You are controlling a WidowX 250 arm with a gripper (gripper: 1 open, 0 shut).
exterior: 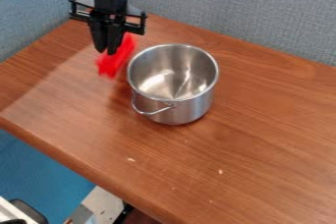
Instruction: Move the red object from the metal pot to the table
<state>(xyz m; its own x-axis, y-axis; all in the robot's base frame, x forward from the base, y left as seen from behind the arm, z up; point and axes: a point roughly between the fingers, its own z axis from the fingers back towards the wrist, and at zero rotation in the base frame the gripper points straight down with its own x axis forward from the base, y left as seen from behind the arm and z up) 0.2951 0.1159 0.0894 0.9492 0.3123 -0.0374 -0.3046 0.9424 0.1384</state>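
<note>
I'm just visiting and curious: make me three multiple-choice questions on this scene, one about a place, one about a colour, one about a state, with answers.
1. Where is the red object?
A) Inside the metal pot
B) Beside the pot, toward the robot arm's side
C) Under the pot

2. What colour is the metal pot?
A) Silver
B) Green
C) Yellow

3. How does the pot stand?
A) Tipped on its side
B) Upside down
C) Upright, without a lid

1: B, the red object shows outside the pot's wall, below the gripper.
2: A, its steel shines silver.
3: C, its opening faces up, showing the inside.
</note>
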